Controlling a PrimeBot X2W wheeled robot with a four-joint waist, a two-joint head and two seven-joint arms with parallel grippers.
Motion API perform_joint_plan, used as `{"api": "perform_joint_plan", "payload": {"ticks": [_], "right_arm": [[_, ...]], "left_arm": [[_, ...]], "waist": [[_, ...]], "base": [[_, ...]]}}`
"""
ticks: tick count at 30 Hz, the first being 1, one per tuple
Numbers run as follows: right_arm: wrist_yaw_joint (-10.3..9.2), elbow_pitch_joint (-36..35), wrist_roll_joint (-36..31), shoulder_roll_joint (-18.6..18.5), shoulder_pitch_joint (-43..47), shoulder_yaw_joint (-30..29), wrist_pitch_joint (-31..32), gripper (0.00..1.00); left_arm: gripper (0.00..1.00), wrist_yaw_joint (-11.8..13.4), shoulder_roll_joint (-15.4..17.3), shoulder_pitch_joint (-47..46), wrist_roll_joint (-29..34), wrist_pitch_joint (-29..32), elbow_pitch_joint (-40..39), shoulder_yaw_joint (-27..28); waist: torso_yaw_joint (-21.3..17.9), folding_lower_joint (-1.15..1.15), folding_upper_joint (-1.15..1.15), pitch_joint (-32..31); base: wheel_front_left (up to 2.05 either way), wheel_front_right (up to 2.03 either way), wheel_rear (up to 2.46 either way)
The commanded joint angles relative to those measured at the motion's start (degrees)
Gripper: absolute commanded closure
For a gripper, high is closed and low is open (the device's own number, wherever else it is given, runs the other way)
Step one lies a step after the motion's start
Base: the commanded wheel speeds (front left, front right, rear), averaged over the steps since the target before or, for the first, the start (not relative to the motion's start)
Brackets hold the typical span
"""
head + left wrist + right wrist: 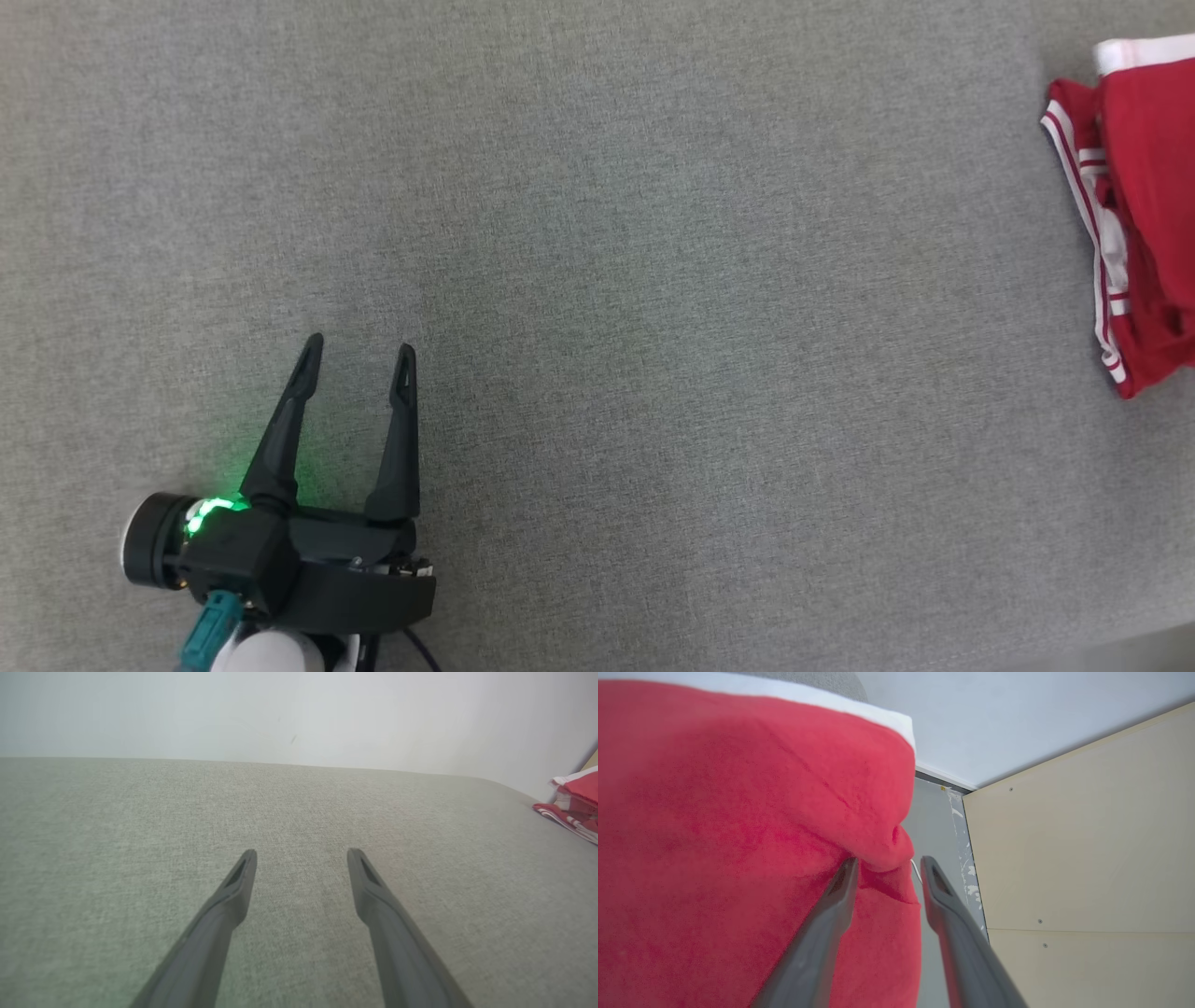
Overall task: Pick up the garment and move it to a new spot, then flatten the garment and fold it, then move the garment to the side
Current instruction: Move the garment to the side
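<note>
Grey surface [597, 280], red garment [1153, 187], right tool [887, 864] seemingly parted

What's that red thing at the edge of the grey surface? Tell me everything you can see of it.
The garment is red, soft fleecy-looking cloth with a white band at one end and white stripes along its side. It lies folded in layers at the right edge of the grey fabric surface. A fold of it sits between the parted fingers of the right gripper, touching one.
</note>
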Motion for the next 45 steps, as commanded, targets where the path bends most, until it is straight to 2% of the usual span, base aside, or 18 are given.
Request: {"api": "perform_joint_plan", "payload": {"ticks": [1,8,17,21,33,39,45], "right_arm": [[-0.18,0.2,-0.6,0.8,-0.3,-0.5,-1.4,0.00],[-0.19,-1.9,0.8,6.6,0.3,-1.3,-8.4,0.00],[-0.18,-9.1,4.0,13.2,6.8,0.9,-16.7,0.00],[-0.18,-11.2,4.5,15.5,10.2,2.5,-22.5,0.00],[-0.18,-8.1,4.4,23.6,22.5,6.5,-38.8,0.00],[-0.18,-4.9,4.3,27.8,28.9,7.8,-41.8,0.00],[-0.18,-2.7,4.2,30.2,32.0,6.9,-43.5,0.00]], "left_arm": [[0.00,-0.4,0.2,0.1,-0.3,-0.1,-0.4,0.1],[0.00,-0.5,0.1,2.0,-2.6,-0.1,-0.4,1.5],[0.00,0.7,0.1,6.3,-6.3,-0.1,-0.6,3.8],[0.00,2.0,0.1,9.2,-7.1,-0.1,0.3,5.1],[0.00,5.7,0.1,16.0,-10.0,-0.1,4.0,8.0],[0.00,5.9,0.1,18.5,-9.5,-0.1,5.1,9.0],[0.00,5.1,0.0,19.6,-8.1,-0.1,6.1,10.5]], "waist": [[0.0,0.00,0.00,-0.4],[-0.1,0.00,0.00,-4.3],[0.9,0.00,0.00,-13.1],[1.5,0.00,0.00,-17.4],[4.0,0.00,0.00,-26.7],[5.0,0.00,0.00,-29.9],[5.7,0.00,0.00,-31.1]], "base": [[0.00,0.00,0.00],[0.00,0.00,0.00],[0.00,0.00,0.00],[0.00,0.00,0.00],[0.00,0.00,0.00],[0.00,0.00,0.00],[0.00,0.00,0.00]]}}
